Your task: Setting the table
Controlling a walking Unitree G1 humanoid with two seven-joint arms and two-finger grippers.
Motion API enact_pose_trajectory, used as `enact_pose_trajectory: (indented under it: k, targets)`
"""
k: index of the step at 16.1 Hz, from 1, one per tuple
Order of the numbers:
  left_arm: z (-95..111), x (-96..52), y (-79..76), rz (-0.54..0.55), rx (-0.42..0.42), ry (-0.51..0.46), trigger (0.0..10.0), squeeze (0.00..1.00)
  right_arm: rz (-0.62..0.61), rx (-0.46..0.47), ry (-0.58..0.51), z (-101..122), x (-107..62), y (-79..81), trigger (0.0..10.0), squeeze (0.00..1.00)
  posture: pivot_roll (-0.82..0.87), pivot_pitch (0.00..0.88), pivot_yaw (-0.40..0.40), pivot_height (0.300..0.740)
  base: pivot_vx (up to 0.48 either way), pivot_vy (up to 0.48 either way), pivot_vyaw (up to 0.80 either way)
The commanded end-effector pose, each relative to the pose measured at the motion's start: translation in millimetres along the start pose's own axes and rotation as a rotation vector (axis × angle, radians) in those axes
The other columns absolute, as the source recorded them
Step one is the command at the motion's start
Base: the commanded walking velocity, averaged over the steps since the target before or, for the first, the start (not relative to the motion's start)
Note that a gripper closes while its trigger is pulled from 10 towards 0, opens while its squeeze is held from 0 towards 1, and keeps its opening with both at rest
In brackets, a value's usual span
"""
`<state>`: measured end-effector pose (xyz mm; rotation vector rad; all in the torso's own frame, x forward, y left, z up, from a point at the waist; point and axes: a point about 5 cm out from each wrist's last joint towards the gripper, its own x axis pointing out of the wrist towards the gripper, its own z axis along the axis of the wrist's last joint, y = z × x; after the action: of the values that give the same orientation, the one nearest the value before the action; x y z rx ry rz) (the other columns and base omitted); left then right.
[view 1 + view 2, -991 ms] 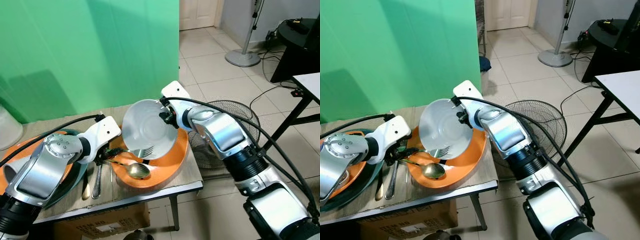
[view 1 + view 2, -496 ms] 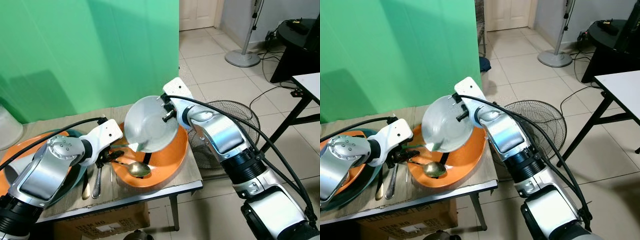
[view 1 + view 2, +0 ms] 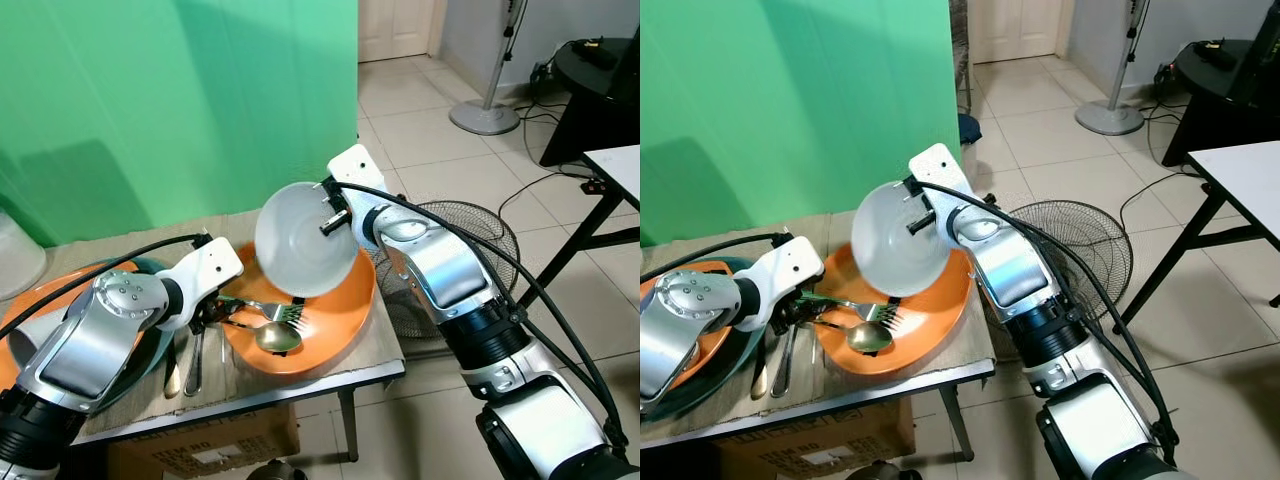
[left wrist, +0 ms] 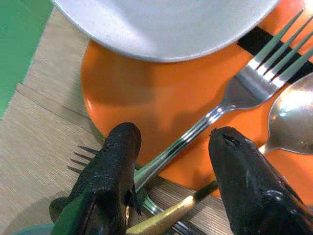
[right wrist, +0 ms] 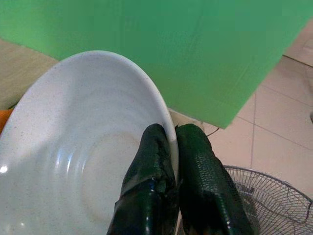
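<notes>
Right wrist view: a white bowl (image 5: 73,161) hangs tilted above the orange plate (image 3: 335,325), its rim pinched by the right gripper (image 5: 171,147). Left gripper (image 4: 171,147), jaws spread, straddles a fork (image 4: 234,95) beside a spoon (image 4: 293,115).

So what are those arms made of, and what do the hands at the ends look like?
Both arms are shiny silver metal shells with rounded joints, dark collars between segments and white blocky wrist housings. Thick black cables loop along the outside of each arm. The left hand and right hand each have two long black fingers with a rough, textured rubbery surface, tapering to blunt tips.
</notes>
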<state>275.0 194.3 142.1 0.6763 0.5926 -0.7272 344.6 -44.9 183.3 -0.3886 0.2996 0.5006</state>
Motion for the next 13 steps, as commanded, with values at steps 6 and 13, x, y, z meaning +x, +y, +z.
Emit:
enact_pose_trajectory:
  k: [6, 13]
  targets:
    - [24.0, -7.4, 10.8, 0.019, -0.077, -0.152, 10.0, 0.0, -0.033, 0.111, -0.143, 19.3, -6.5, -16.6, 0.0, 0.0, -0.04, 0.0, 0.113, 0.74, 0.0, 0.0, 0.0]
    - [59.4, -25.2, 15.1, 0.015, -0.201, -0.451, 10.0, 0.0, -0.053, 0.473, -0.465, 25.4, -58.3, -76.7, 0.0, 0.0, 0.0, 0.0, 0.089, 0.74, 0.0, 0.0, 0.0]
